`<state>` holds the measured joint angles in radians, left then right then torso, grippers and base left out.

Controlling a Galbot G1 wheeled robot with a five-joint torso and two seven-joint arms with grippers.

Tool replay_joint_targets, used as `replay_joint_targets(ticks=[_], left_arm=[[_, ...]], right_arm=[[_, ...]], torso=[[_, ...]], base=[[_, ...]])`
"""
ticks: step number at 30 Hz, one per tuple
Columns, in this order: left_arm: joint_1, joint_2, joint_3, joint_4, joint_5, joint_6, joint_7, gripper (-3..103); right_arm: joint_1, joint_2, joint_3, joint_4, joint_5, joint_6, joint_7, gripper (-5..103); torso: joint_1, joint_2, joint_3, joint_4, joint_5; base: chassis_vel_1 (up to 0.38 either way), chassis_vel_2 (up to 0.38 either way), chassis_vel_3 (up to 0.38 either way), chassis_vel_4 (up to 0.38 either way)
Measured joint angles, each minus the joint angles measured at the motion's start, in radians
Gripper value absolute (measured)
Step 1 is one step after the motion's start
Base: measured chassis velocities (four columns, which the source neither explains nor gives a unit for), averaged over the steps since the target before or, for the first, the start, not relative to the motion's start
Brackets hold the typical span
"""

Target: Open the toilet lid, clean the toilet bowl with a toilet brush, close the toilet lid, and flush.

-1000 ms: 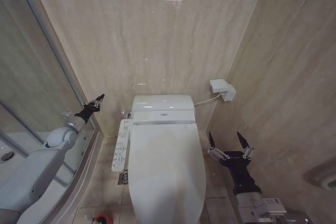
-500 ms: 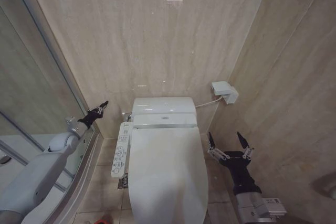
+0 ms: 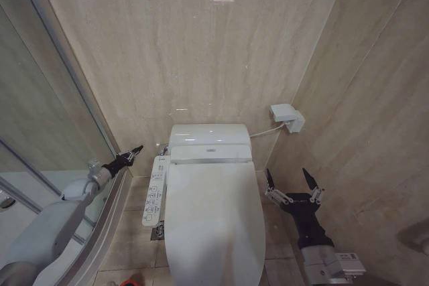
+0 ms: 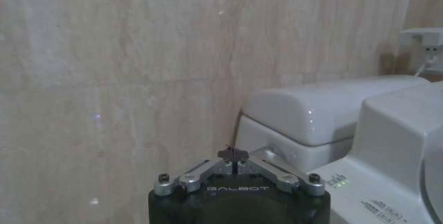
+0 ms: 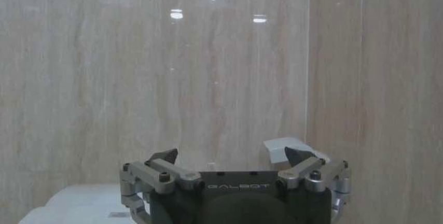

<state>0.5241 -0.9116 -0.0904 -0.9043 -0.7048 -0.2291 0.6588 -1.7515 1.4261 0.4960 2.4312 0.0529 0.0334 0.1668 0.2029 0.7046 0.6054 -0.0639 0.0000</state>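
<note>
Toilet lid (image 3: 213,219) down, lying flat over the toilet bowl (image 3: 161,229) and hiding the seat; tank (image 3: 208,133) behind it against the marble wall, control panel (image 3: 155,190) along the bowl's left side. Already closed again, with the flush step under way.

Left tool (image 3: 134,151) clenched, tips pressed together to a point, hanging in the air near the rear left corner of the toilet, just off the panel's far end and apart from the lid. In the left wrist view the same closed tips (image 4: 233,154) aimed at the gap between wall and tank (image 4: 325,112), touching neither.

Right tool (image 3: 292,182) released, fingers spread wide, held upright beside the bowl's right flank, apart from the lid, below the white wall box (image 3: 286,117). Right wrist view: spread fingers (image 5: 161,157) facing the wall, nothing between them.

Handling, as a judgement — lid likely light, stiff and glossy, hinged at the tank end, so slippery under a pinch and apt to drop back if let go short of upright. Best hold probably the front or side rim, hooked from beneath and swung up toward the tank. No yellow ribbon discernible at the edge. A red object (image 3: 131,279) at the floor's near edge — too little visible to name.
</note>
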Motion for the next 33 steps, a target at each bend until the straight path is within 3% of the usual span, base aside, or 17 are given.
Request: replay_joint_targets(ticks=[14, 33], left_arm=[[-0.087, -0.078, 0.066, 0.1, 0.023, -0.01, 0.04, 0], [-0.138, -0.118, 0.098, 0.177, 0.05, -0.012, 0.071, 0]], right_arm=[[0.0, 0.0, 0.0, 0.0, 0.0, 0.0, 0.0, 100], [0.0, 0.0, 0.0, 0.0, 0.0, 0.0, 0.0, 100]], torso=[[0.0, 0.0, 0.0, -0.0003, 0.0], [0.0, 0.0, 0.0, -0.0003, 0.0]], base=[[0.0, 0.0, 0.0, 0.0], [0.0, 0.0, 0.0, 0.0]])
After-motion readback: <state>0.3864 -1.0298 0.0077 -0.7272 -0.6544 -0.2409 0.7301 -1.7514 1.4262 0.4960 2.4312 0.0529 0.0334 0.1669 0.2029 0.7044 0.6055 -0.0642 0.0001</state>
